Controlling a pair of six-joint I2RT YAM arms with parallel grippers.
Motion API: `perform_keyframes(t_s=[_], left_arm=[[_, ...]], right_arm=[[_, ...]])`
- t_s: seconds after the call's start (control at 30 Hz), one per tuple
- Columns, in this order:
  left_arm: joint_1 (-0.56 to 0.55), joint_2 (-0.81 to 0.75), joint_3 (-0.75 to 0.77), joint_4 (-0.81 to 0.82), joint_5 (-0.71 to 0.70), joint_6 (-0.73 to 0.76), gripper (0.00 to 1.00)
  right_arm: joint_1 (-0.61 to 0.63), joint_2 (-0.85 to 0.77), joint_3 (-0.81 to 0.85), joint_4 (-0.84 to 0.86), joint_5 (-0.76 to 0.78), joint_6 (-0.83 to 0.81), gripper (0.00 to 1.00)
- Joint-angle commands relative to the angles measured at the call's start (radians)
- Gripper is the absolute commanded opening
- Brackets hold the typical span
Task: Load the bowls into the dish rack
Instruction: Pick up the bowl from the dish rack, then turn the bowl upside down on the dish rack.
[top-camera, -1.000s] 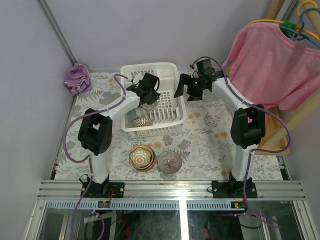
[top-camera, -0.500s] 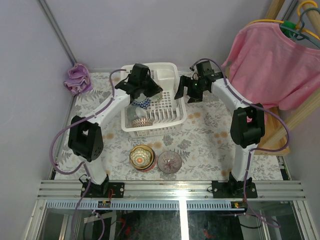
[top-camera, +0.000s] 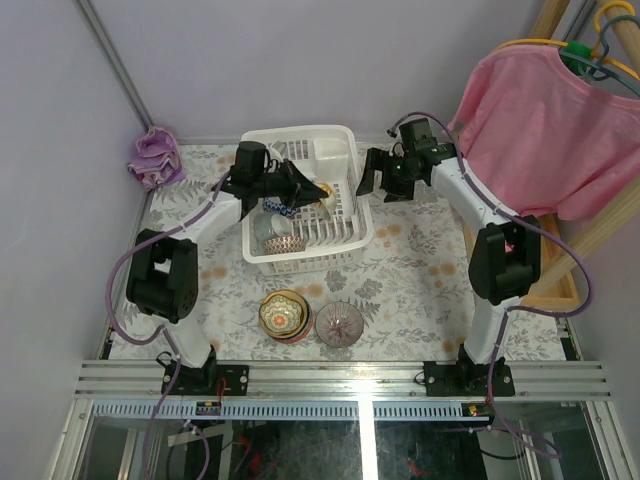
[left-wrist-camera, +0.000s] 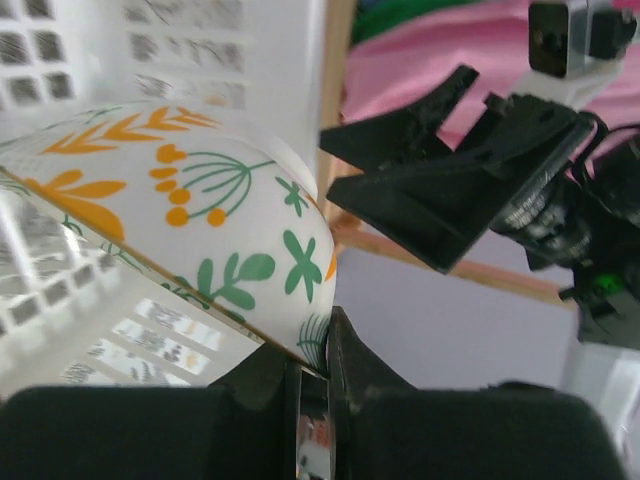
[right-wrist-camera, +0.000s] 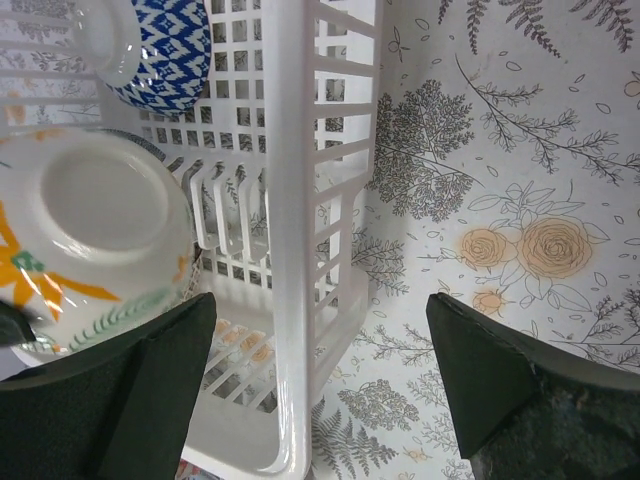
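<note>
Over the dish rack (top-camera: 300, 262), your left tool (top-camera: 302, 188) is clamped on the rim of the white flower bowl (left-wrist-camera: 200, 220). Lower it slowly, stand it on edge inside, then let go. Your right tool (top-camera: 380, 185) hangs wide apart beside the rack.

Soft, even light — left wrist view blurred around the white bowl (left-wrist-camera: 200, 215).

The dish rack (right-wrist-camera: 290, 200) is smooth white plastic with a soft sheen. The white bowl (left-wrist-camera: 200, 220) with painted leaves looks like glazed ceramic, glossy, and so does the blue-patterned bowl (right-wrist-camera: 165, 50). The left claw (left-wrist-camera: 312, 392) and right claw (right-wrist-camera: 315, 330) are matt black plastic. The counter (right-wrist-camera: 500, 150) wears a matt printed covering — the pink shirt (top-camera: 545, 120) is soft cloth
</note>
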Motion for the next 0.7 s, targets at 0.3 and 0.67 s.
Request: perform_keyframes(t_s=[0.3, 0.67], left_arm=[[0.065, 0.076, -0.353, 1.297, 0.439, -0.78, 0.0], [0.126, 0.065, -0.319, 0.734, 0.538, -0.397, 0.0]], right_arm=[[-0.005, -0.052, -0.003, 0.005, 0.042, 0.018, 0.93], [0.015, 0.003, 0.078, -0.016, 0.05, 0.038, 0.92]])
